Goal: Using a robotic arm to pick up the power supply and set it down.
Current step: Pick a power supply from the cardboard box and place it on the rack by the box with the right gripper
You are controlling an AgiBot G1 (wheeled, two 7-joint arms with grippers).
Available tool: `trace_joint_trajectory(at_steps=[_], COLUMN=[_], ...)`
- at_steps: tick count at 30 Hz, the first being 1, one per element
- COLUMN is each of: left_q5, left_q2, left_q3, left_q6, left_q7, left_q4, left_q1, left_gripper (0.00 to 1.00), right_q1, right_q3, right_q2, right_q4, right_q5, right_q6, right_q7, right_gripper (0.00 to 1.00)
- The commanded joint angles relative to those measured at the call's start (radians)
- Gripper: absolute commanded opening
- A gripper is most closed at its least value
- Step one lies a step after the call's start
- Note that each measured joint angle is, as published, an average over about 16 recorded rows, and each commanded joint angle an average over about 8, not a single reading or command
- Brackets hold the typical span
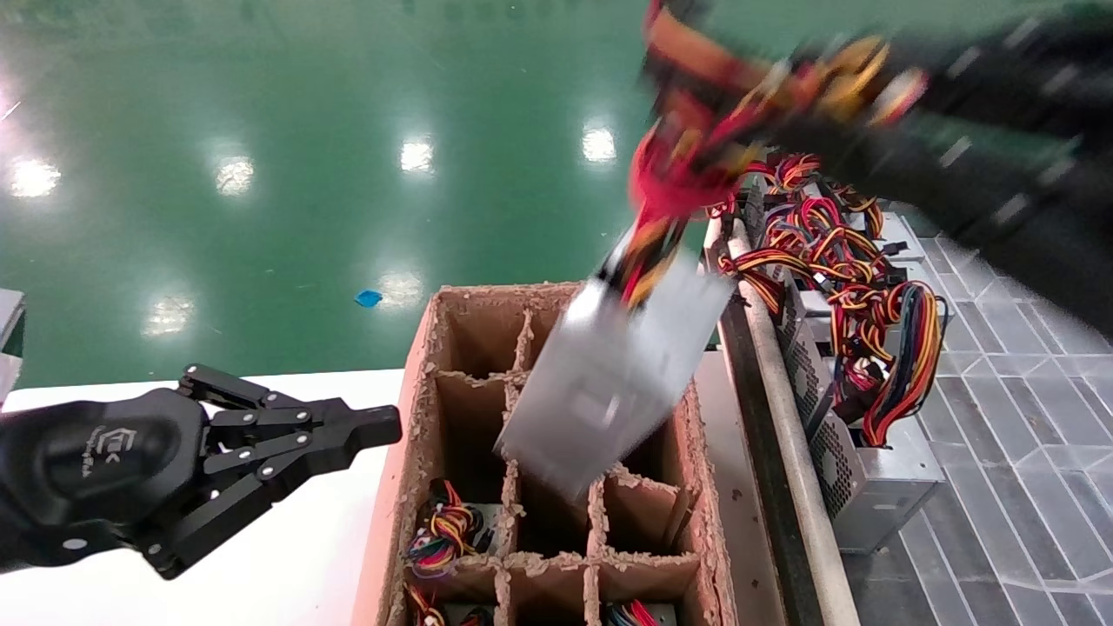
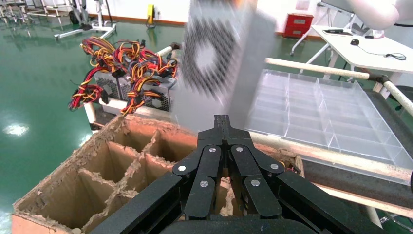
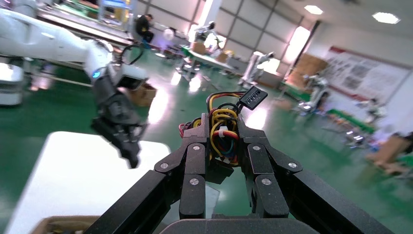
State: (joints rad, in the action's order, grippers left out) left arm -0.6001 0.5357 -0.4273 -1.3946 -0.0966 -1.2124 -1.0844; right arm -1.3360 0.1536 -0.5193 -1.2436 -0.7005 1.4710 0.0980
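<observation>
The power supply [image 1: 613, 369], a grey metal box, hangs tilted and motion-blurred over the middle cells of a cardboard box [image 1: 416, 391]. Its red, yellow and black wire bundle [image 1: 678, 169] runs up to my right arm at the upper right. In the right wrist view my right gripper [image 3: 223, 127] is shut on that wire bundle [image 3: 221, 141], with a black plug above the fingertips. The left wrist view shows the power supply [image 2: 219, 58] as a blurred grille face above the box. My left gripper [image 1: 383, 426] is shut and empty over the white table, left of the box.
The divided cardboard box [image 2: 63, 195] holds other units with wires [image 1: 443, 529] in its near cells. More power supplies with wire bundles [image 1: 835, 287] stand in a row beyond a rail on the right. A clear plastic divider tray [image 2: 316, 112] lies past them. The white table [image 1: 287, 522] is at left.
</observation>
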Motion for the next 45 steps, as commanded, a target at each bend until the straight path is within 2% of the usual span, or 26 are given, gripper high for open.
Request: trace_joint_trajectory(at_steps=[1,10,19,25,30,37,45], left_q5=[0.000,0.000,0.000,0.000,0.000,0.000,0.000], left_q2=[0.000,0.000,0.000,0.000,0.000,0.000,0.000], left_q3=[0.000,0.000,0.000,0.000,0.000,0.000,0.000], left_q6=[0.000,0.000,0.000,0.000,0.000,0.000,0.000], left_q7=[0.000,0.000,0.000,0.000,0.000,0.000,0.000], left_q4=[0.000,0.000,0.000,0.000,0.000,0.000,0.000], left_q1=[0.000,0.000,0.000,0.000,0.000,0.000,0.000], left_gripper=[0.00,0.00,0.00,0.00,0.00,0.00,0.00], right_q1=[-0.010,-0.070,-0.026,0.032,0.064,0.083,0.125], right_q3=[-0.021,-0.079,-0.152,-0.189,-0.204,-0.184,-0.087], right_q2=[0.013,0.154,0.320,0.417,0.489,0.541,0.555], right_q4=[0.011,0.044,0.127,0.220,0.328,0.481,0.566], right_q5=[0.013,-0.020,-0.032,-0.044,-0.069,-0.107,-0.084], right_q6=[-0.007,-0.047,-0.063,-0.034,0.019,0.103,0.124], right_q7=[-0.013,0.000,-0.001,-0.018,-0.032,-0.061,-0.093], right_gripper=[0.00,0.00,0.00,0.00,0.00,0.00,0.00])
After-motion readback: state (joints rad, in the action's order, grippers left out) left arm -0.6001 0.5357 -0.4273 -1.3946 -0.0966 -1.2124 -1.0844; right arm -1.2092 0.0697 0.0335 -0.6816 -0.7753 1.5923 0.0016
